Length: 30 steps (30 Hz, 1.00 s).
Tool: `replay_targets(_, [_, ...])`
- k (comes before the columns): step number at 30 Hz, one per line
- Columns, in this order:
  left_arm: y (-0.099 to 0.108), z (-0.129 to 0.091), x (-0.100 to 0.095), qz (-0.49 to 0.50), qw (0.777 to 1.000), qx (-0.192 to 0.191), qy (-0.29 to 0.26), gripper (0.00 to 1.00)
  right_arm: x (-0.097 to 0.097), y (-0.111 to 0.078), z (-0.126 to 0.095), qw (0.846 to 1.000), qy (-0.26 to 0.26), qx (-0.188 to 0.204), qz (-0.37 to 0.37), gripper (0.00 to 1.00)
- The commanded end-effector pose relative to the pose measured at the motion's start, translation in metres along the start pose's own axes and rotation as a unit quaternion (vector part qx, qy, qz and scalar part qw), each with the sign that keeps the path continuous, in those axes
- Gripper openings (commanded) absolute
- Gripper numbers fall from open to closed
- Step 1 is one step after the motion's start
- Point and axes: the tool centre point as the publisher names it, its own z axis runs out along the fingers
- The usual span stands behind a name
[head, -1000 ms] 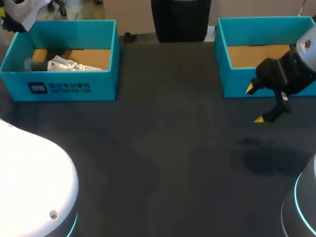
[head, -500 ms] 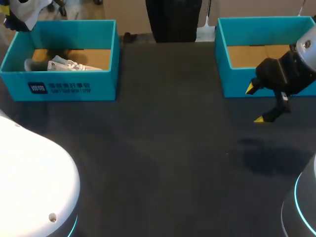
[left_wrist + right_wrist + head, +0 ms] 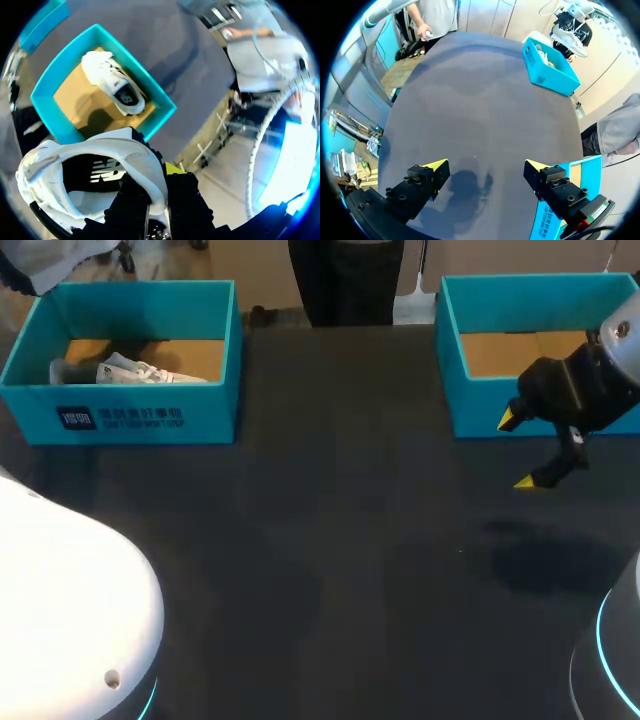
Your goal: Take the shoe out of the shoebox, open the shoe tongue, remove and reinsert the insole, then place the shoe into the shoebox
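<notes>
High rear head view, downward wrist views, shared left shoebox (image 3: 215,410)

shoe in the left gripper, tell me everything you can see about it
The shoe is white, seemingly mesh with smooth panels. Its opening faces the wrist camera, so the black insole with a white logo shows. The left gripper holds it in the air, jaws pinching the collar wall from inside and outside. It is raised clear of the teal shoebox ahead, where a second white shoe lies.

A dark grey table (image 3: 340,490) lies matte, with soft shadows.
</notes>
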Motion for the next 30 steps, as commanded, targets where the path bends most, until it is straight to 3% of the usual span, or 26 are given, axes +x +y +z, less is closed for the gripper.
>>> replay_targets(1, [0.0027,0.0015,0.0005,0.395,0.903,-0.166,0.013,0.00,0.0001,0.0005,0.0009,1.000,0.000,0.002,0.000,1.00])
replay_targets(30, [0.0041,0.0025,-0.0024,0.387,0.908,-0.161,0.010,0.00,0.0001,0.0005,0.0009,1.000,0.000,0.002,0.000,1.00])
